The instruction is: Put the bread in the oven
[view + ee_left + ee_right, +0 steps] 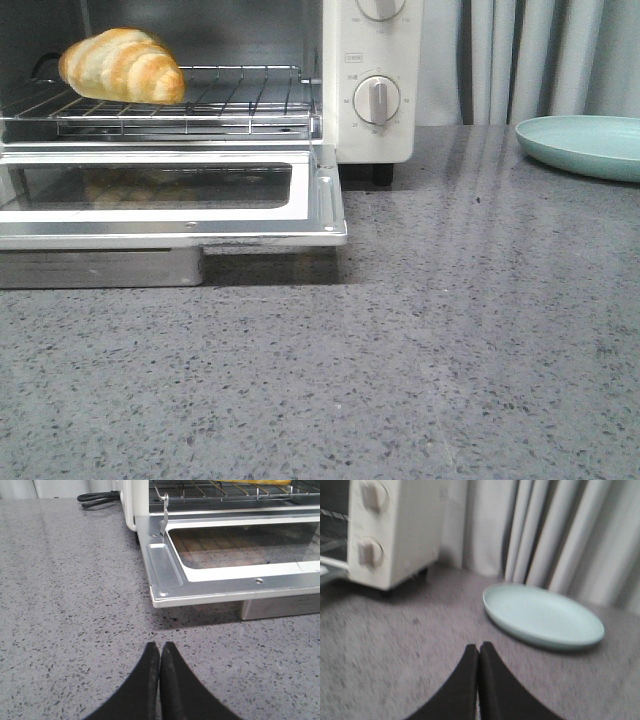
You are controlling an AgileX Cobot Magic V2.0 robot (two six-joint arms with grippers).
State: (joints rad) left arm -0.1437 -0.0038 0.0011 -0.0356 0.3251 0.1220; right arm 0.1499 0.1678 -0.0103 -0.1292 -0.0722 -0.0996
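Bread [122,66] on oven [375,80] rack, door [170,195] down; left gripper [159,650] and right gripper [479,650] clenched, empty.

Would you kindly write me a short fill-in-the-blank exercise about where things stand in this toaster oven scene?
1. The bread lies on the wire ____ inside the oven.
2. The oven's glass door is ____.
3. The teal plate holds ____.
4. The fingers of the left gripper and the right gripper are pressed ____, holding nothing.

Missing words: rack; open; nothing; together
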